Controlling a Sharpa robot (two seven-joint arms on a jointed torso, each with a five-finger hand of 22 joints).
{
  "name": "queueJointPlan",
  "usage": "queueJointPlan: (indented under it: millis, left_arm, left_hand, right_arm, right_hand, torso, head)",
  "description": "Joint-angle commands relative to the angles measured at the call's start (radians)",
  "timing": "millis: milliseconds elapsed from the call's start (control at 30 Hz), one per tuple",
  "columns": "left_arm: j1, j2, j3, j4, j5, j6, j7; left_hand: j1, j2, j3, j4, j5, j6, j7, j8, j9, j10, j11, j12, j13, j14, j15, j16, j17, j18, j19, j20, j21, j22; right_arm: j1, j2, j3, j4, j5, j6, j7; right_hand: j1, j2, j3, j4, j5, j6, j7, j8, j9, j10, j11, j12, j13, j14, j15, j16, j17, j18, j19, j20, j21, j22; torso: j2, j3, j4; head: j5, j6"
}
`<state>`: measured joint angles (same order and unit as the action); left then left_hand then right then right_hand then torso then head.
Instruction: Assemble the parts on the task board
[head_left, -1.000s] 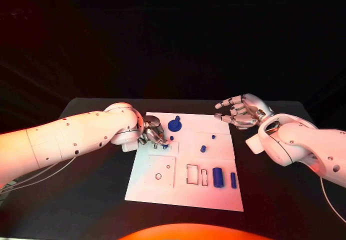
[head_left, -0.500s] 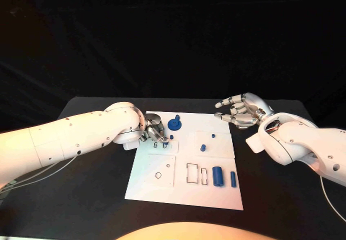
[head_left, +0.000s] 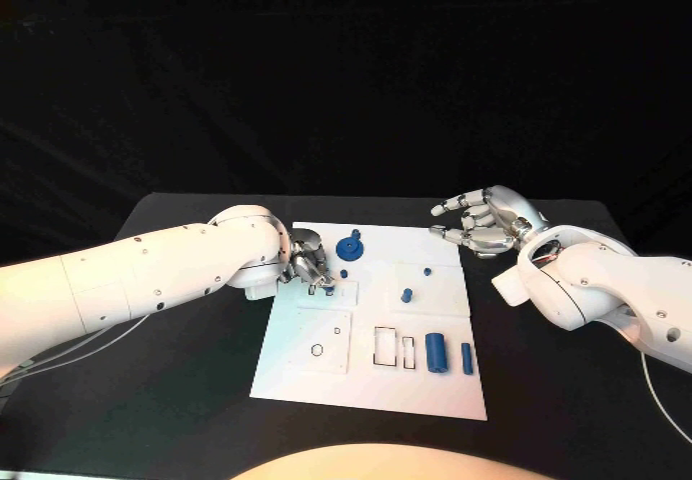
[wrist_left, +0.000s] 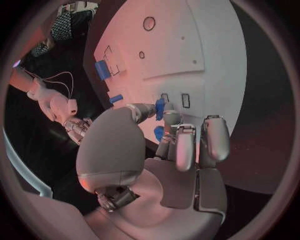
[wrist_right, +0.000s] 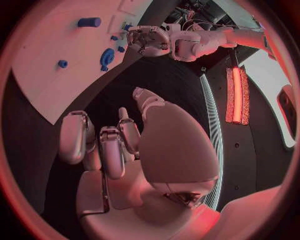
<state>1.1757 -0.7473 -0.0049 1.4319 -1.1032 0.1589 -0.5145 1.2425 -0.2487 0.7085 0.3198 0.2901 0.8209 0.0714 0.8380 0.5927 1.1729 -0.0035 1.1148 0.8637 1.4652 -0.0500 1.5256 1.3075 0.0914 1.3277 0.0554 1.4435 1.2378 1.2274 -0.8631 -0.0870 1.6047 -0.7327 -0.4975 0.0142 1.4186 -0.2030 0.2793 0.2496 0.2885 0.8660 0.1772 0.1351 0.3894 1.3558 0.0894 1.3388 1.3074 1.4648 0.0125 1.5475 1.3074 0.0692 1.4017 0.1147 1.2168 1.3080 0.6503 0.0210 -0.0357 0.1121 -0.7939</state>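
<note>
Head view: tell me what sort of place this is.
Most likely a robotics lab or test bench. A black table stands before a dark backdrop; on it lies a white task board with cut-out slots and small blue parts, and the left hand works over its left side while the right hand hovers idle off its far right corner.

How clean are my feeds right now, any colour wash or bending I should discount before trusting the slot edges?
Head view: neutral light, task board evenly lit, edges straight. Left wrist view: fisheye bends the board's edges, a pinkish wash lies over it, and the left hand covers the near slots. Right wrist view: strong red wash, a glowing red strip at the rim, and the right hand blocks the middle.
</note>
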Motion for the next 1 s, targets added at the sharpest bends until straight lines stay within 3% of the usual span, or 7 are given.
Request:
queueJointPlan:
  millis: [33,600,1000]
  left_arm:
    - [0.000,0.005,-0.002,-0.003,-0.018,0.028,-0.004]
    - [-0.002,0.014,-0.014,-0.011,-0.029,0.029,-0.004]
    - [-0.002,0.013,-0.015,-0.008,-0.019,0.076,0.000]
  left_hand:
    - [-0.009,0.003,0.212,-0.204,0.004,0.009,-0.002,0.001,0.145,0.006,0.001,0.006,0.001,0.075,-0.008,0.007,0.186,-0.018,0.006,0.002,0.005,0.002]
    - [-0.014,0.002,0.215,-0.207,0.006,0.010,-0.003,0.001,0.146,0.010,0.000,0.009,0.005,0.076,-0.008,0.007,0.187,-0.019,0.009,0.001,0.007,0.006]
    - [-0.024,-0.002,0.221,-0.215,0.011,0.013,-0.004,0.002,0.149,0.015,-0.001,0.012,0.010,0.079,-0.010,0.010,0.192,-0.021,0.014,0.000,0.010,0.012]
  right_arm:
    - [-0.001,0.001,0.000,0.000,0.004,0.015,0.004]
    - [-0.002,0.001,0.000,0.000,0.005,0.016,0.006]
    - [-0.003,0.001,0.000,-0.001,0.005,0.018,0.005]
  right_hand:
    - [-0.009,0.003,0.000,0.007,0.006,0.006,-0.003,0.007,0.001,-0.006,-0.001,-0.006,0.017,0.089,0.001,-0.004,0.198,0.011,-0.006,0.002,-0.004,0.031]
    - [-0.009,0.003,0.000,0.007,0.006,0.006,-0.003,0.007,0.001,-0.006,-0.001,-0.006,0.017,0.089,0.001,-0.004,0.198,0.011,-0.006,0.002,-0.004,0.031]
    - [-0.012,0.002,0.002,0.011,0.007,0.007,-0.003,0.008,0.001,-0.006,-0.002,-0.006,0.017,0.088,0.000,-0.005,0.197,0.012,-0.006,0.001,-0.007,0.030]
  torso:
    - [0.000,0.0002,-0.0004]
    - [0.000,0.0007,-0.0002]
    - [0.000,0.0006,-0.0006]
  head:
    - [0.001,-0.002]
    - [0.003,-0.003]
    - [0.003,-0.004]
